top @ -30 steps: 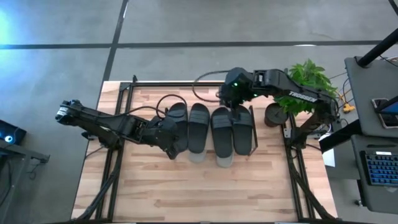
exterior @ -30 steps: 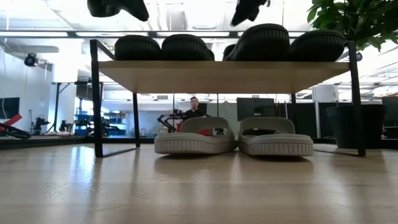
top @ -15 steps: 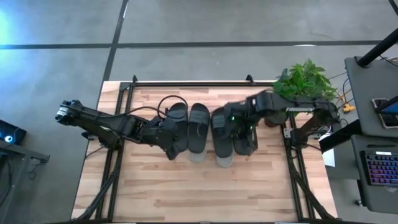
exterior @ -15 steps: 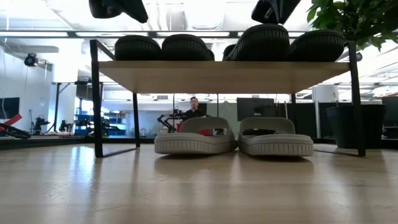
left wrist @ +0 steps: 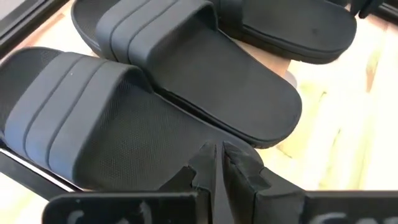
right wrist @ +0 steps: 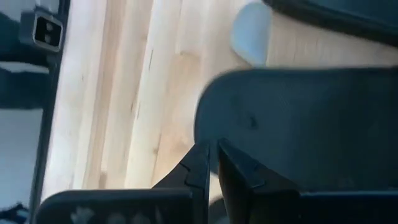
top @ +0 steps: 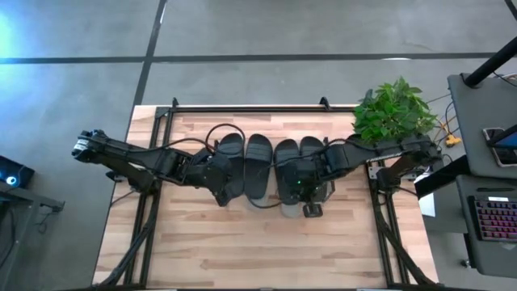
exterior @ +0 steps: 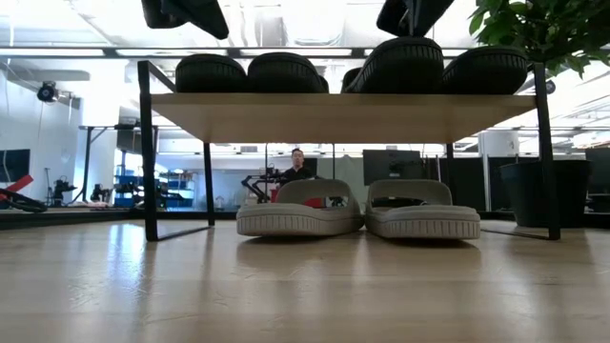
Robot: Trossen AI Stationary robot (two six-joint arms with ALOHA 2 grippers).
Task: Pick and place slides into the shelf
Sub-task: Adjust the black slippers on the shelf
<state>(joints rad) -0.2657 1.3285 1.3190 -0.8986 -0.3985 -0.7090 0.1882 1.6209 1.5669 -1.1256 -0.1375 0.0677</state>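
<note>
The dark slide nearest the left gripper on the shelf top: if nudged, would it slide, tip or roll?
The dark slide lies flat on its sole, so it would probably neither roll nor tip. It touches its neighbour, so a sideways push would likely shift both. Its wide ribbed strap looks moulded and rubbery, probably springy, not floppy. The left gripper is shut just above it.

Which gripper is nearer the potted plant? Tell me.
Right. The right gripper, shut, is past the front edge of the shelf, on the side where the potted plant stands. The left gripper, shut, sits at the shelf's far end.
</note>
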